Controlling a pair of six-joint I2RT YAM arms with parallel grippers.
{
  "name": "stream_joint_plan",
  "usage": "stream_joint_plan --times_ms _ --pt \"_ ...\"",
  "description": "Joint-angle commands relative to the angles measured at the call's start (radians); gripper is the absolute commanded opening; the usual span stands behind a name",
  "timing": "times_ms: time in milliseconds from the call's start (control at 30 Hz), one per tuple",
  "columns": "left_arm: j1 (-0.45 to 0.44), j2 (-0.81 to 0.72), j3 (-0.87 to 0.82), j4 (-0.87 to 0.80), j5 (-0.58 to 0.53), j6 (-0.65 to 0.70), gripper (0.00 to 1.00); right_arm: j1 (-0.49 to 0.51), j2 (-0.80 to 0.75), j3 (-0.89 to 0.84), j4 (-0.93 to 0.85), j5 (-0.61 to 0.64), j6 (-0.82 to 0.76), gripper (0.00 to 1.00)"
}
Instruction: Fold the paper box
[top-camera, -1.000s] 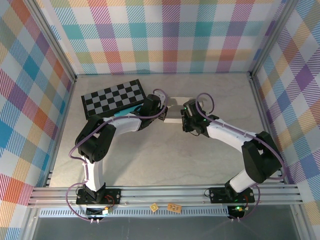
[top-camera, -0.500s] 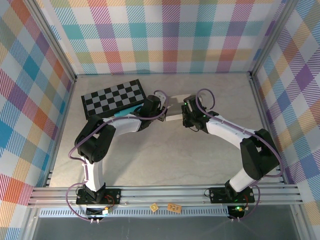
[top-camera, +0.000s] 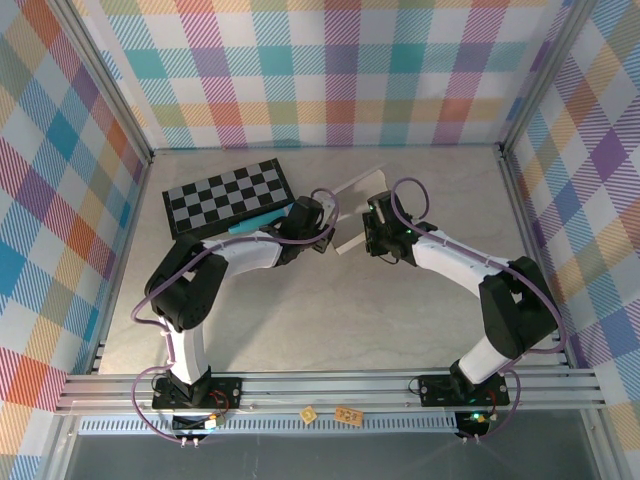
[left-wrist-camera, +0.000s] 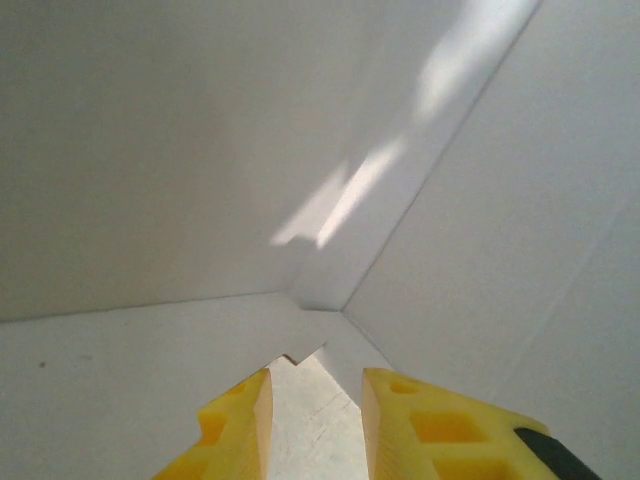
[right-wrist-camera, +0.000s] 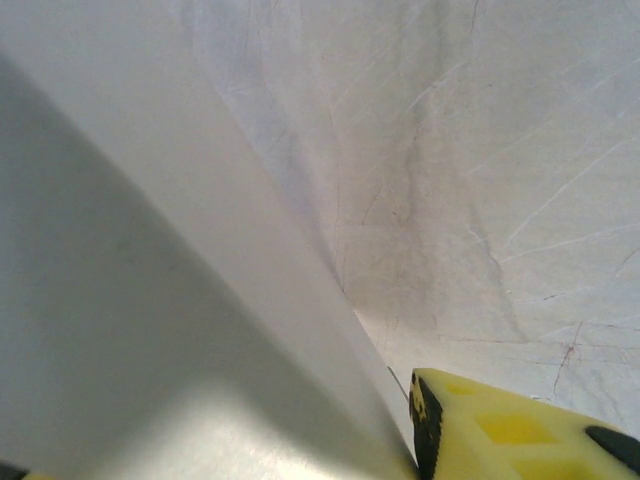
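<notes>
The white paper box (top-camera: 351, 212) stands tilted up off the table between my two grippers, one flap pointing to the back. My left gripper (top-camera: 322, 226) is at its left edge. In the left wrist view the yellow fingers (left-wrist-camera: 240, 430) stand a little apart with bare table between them, and the box's inner panels (left-wrist-camera: 200, 150) and a corner crease rise just beyond the tips. My right gripper (top-camera: 372, 228) is at the box's right edge. In the right wrist view a white panel (right-wrist-camera: 150, 300) runs down against the inner face of one finger (right-wrist-camera: 490, 430); the other finger just shows at the bottom left corner.
A black-and-grey checkerboard (top-camera: 228, 193) lies at the back left, with a teal strip (top-camera: 250, 222) at its near edge under the left arm. Two small tan cards (top-camera: 330, 412) sit on the front rail. Plaid walls close the back and both sides.
The box lay nearly flat a second ago; now its right side is lifted and a flap sticks up toward the back. The left gripper has shifted slightly toward the front.
</notes>
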Motion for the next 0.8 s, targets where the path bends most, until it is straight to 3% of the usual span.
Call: stream_joint_plan --times_ms 0,333,400,633,767 --pt "-0.032 -0.017 -0.022 -0.074 0.059 0.025 0.27 -0.010 0.016 -0.015 0.037 -0.034 -0.008 0.47" --pt "-0.073 0.044 0.022 -0.134 0.032 0.089 0.04 -0.015 0.020 -0.031 0.005 -0.076 0.007 0.47" --pt "-0.080 0.050 0.022 -0.156 0.007 0.114 0.02 -0.022 0.017 -0.042 -0.004 -0.091 0.004 0.48" --pt "-0.091 0.064 0.035 -0.225 -0.013 0.164 0.00 -0.048 -0.080 -0.070 -0.091 -0.125 -0.086 0.65" --pt "-0.094 0.067 0.040 -0.229 -0.015 0.164 0.00 -0.052 -0.167 -0.042 -0.169 -0.136 -0.183 0.65"
